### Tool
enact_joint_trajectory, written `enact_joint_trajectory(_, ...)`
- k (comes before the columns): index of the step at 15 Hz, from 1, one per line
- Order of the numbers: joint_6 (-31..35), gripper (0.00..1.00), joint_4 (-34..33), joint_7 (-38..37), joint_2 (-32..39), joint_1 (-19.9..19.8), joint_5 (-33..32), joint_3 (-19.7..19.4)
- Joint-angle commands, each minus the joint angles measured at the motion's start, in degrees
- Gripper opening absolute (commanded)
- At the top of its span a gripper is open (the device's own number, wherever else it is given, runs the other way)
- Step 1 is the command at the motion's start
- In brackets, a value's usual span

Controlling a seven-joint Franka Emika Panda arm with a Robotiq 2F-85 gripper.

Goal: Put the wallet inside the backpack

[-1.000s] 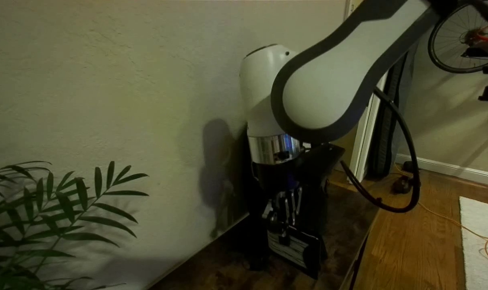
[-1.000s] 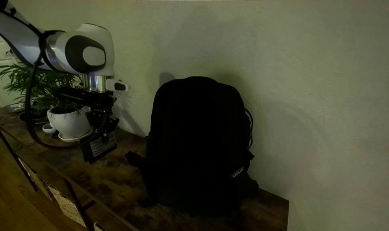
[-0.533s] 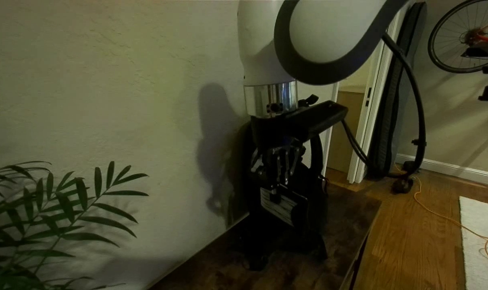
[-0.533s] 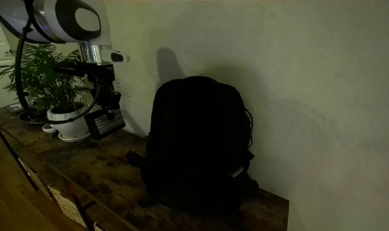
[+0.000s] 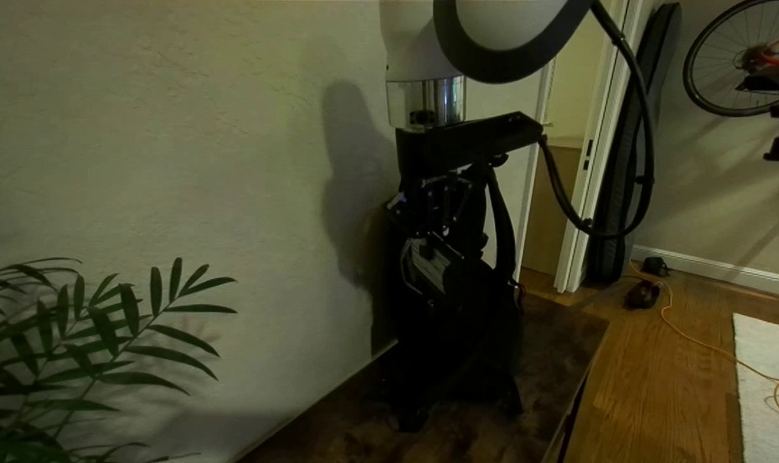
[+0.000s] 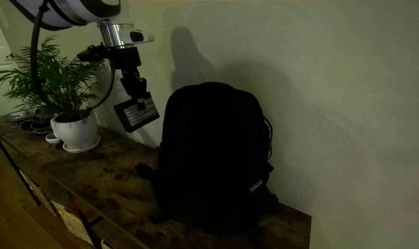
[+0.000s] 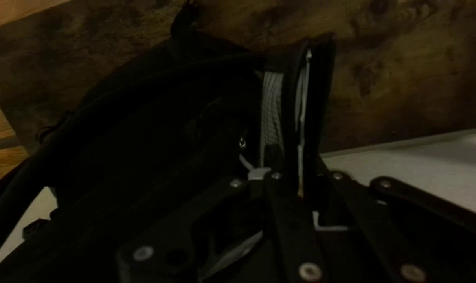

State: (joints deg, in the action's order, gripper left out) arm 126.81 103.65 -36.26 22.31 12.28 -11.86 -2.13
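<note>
Nearest of all, within the grasp of the pincer [image 7: 298, 165], the wallet [image 7: 291, 106] is held: it is clamped between the fingers, seen edge-on from the wrist and projecting past their tips. In an exterior view its grey-panelled face is shown tilted, with the longer side apparently set crosswise to the fingers.

Just beside the pincer, on the side away from the potted plant [image 6: 64, 93], the black backpack [image 6: 212, 155] is stood upright. By this relation the coming move is judged to be decided: the wallet is held next to the backpack, apparently not over it, and a narrow strip of the wall [image 6: 316, 86] is left showing between them. The wallet is also seen lower there than the backpack's top, so a lift, then a shift towards the backpack, is likely to be called for if entry is to be made from above. The opening cannot be made out against the dark fabric. With the wallet tilted and crosswise, a corner might be caught unless it is turned first.

Below the pincer, apart from the wallet, the wooden tabletop [image 6: 105, 176] is seen. Farthest from the pincer, beyond the backpack, a bicycle wheel [image 5: 754, 59] is partly shown.
</note>
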Motion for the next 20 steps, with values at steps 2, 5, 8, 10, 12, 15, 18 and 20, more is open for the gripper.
enact_joint_trajectory(2, -3.23, 0.06, -3.15, -11.11, -0.8, 0.93, -3.74, -2.74)
enact_joint_trajectory(5, -3.83, 0.06, -4.79, -18.73, -0.52, 0.59, -4.94, -3.8)
enact_joint_trajectory(8, -3.67, 0.06, -5.4, -25.92, -0.4, 0.36, -5.69, -4.56)
enact_joint_trajectory(10, -3.41, 0.06, -5.36, -30.27, -0.27, 0.38, -6.8, -4.98)
enact_joint_trajectory(12, -3.45, 0.06, -5.3, -33.55, -0.22, 0.3, -7.84, -5.11)
enact_joint_trajectory(15, -2.5, 0.06, -4.99, -37.27, -0.17, 0.18, -10.3, -5.36)
enact_joint_trajectory(18, 0.59, 0.06, -4.46, -40.39, -0.08, -0.64, -10.85, -5.31)
enact_joint_trajectory(20, 2.71, 0.06, -4.4, -42.63, 0.12, -1.1, -10.64, -5.45)
